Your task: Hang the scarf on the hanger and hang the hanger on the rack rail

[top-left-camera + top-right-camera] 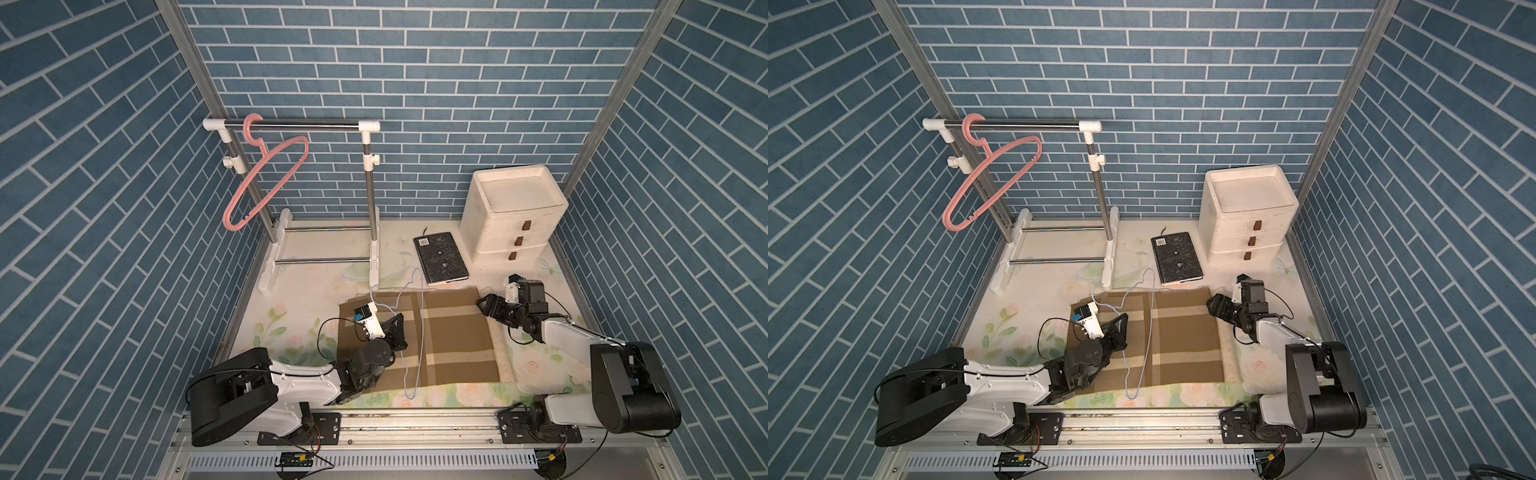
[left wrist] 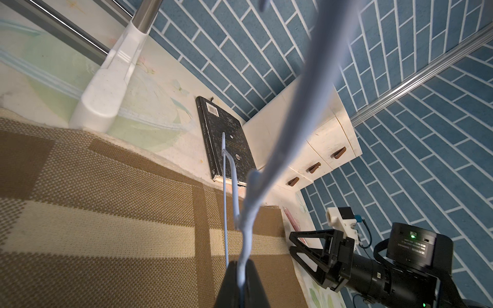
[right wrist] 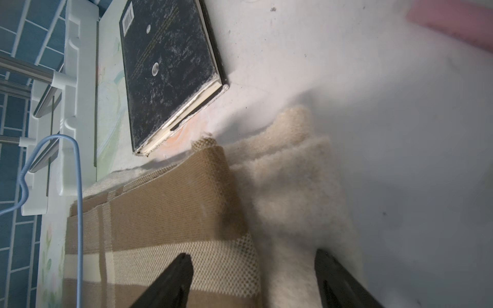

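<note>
The scarf [image 1: 453, 345] [image 1: 1183, 340] is brown plaid with cream bands and lies folded flat on the table, a fleecy cream layer [image 3: 293, 186] showing along its right edge. A thin light-blue wire hanger [image 1: 422, 332] [image 1: 1150, 328] stands tilted over the scarf's left half. My left gripper [image 1: 400, 332] [image 2: 241, 269] is shut on the hanger's wire [image 2: 293, 120]. My right gripper [image 1: 482, 305] [image 3: 253, 258] is open, low over the scarf's far right corner [image 3: 160, 208], one finger over the plaid and one over the cream edge.
A pink hanger [image 1: 266, 178] hangs on the clothes rack [image 1: 291, 123] at the back left. A black book [image 1: 440, 257] lies just beyond the scarf, and white drawers [image 1: 515, 216] stand in the back right corner. Blue brick walls enclose three sides.
</note>
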Controlling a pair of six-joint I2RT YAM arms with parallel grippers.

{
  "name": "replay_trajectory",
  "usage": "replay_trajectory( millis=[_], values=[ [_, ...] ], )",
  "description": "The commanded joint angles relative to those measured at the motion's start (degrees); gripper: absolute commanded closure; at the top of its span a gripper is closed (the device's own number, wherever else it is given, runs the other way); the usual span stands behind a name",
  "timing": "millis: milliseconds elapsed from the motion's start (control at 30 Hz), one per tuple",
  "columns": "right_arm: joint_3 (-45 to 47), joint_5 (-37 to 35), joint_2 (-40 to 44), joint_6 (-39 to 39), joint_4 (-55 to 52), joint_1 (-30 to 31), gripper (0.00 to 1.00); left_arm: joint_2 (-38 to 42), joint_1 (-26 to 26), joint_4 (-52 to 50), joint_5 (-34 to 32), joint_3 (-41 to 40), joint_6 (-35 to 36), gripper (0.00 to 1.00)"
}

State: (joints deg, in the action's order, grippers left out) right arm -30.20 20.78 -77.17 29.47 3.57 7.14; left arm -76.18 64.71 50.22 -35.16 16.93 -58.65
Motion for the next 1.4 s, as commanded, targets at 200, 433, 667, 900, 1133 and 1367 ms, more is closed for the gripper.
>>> replay_trajectory(
  millis=[200, 433, 667, 900, 1133, 1367],
  values=[
    [1.88, 6.64, 1.68, -5.62, -10.77, -0.54, 0.33, 0.57, 0.60, -2.95, -2.27, -0.81, -3.15, 1.00],
    [3.00, 12.78, -1.07, -5.56, -10.10, -0.46, 0.41, -0.67, 0.61, -4.92, -2.44, -0.53, -4.84, 1.00],
    [3.56, 17.39, -1.99, -5.22, -10.61, -0.08, 0.53, -1.49, 0.61, -5.31, -2.70, -0.60, -5.76, 1.00],
    [0.47, 15.00, 2.02, -5.92, -14.53, 0.25, 0.51, -1.34, 0.61, -5.39, -2.72, -0.69, -5.77, 1.00],
    [-2.92, 11.41, 3.86, -8.11, -18.39, 0.33, 0.49, -1.16, 0.61, -5.30, -2.72, -0.93, -5.81, 1.00],
    [-2.30, 12.91, 2.18, -8.29, -18.31, 1.13, 0.49, -1.12, 0.61, -5.03, -2.90, -1.19, -5.86, 1.00]
  ],
)
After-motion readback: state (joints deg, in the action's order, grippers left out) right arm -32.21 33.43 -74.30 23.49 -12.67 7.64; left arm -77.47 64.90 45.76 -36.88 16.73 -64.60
